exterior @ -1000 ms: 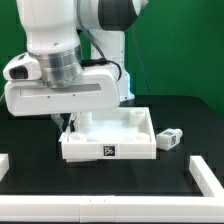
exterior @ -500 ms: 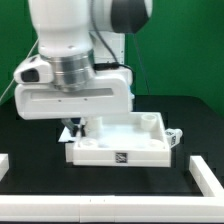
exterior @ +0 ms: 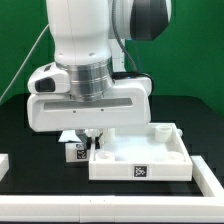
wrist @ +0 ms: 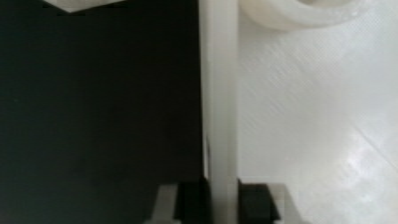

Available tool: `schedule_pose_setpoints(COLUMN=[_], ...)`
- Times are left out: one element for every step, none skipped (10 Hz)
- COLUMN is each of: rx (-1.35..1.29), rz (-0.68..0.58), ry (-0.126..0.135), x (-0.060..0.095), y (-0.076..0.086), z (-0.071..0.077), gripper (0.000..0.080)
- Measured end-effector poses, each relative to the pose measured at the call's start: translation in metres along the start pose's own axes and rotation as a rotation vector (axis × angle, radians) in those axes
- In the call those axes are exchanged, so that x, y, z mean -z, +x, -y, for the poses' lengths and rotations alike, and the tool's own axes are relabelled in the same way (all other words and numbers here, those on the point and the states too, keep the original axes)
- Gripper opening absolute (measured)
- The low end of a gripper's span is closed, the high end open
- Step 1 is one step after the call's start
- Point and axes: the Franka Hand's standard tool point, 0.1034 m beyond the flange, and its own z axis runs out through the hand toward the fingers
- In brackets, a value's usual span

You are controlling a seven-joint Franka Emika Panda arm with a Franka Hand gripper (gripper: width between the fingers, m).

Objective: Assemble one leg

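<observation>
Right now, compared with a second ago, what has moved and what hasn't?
The hand dragged the white tray-shaped piece toward the exterior view's right, staying clamped on its wall. The leg formerly on that side is mostly out of sight; a tagged leg shows to the exterior view's left of it. The white border strips stayed put.

This is a robotics research lab, laid out as a test bench: a large white jointed robot arm (exterior: 85,60) stands over a wide white tray-shaped plastic piece with raised rims (exterior: 115,168) on a matte black tabletop (exterior: 35,185). Behind that piece hangs a plain green backdrop (exterior: 20,40), and in front of it a low white border strip (exterior: 100,214) edges the tabletop. A black-and-white square fiducial tag (exterior: 140,172) marks the piece's front wall, and a small white plastic oblong block (exterior: 73,152) just beside it, on the exterior view's left, carries another.
</observation>
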Motion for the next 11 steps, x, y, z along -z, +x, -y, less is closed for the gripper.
schedule_pose_setpoints(rx=[0.0,0.0,-0.002,-0.047,-0.067,-0.067,-0.063,-0.042,-0.011,0.026,0.026], rz=[0.001,0.002,0.005,0.012,0.008,-0.001,-0.003,-0.01,-0.02,-0.032,-0.033], ry=[0.0,0.0,-0.001,-0.004,-0.007,-0.012,-0.014,-0.011,-0.011,-0.008,-0.008], x=[0.0,-0.001,-0.003,-0.009,-0.011,-0.014,-0.016,-0.018,-0.021,-0.023,-0.022], y=[0.0,0.0,-0.001,0.004,0.02,0.033,0.034,0.037,0.041,0.043,0.043], z=[0.0,0.0,0.001,0.01,0.021,0.028,0.033,0.041,0.042,0.042,0.042], gripper=[0.0054,0.0054,0.0054,0.0054,0.0054,0.0054,0.0054,0.0055,0.0055,0.0055,0.0058])
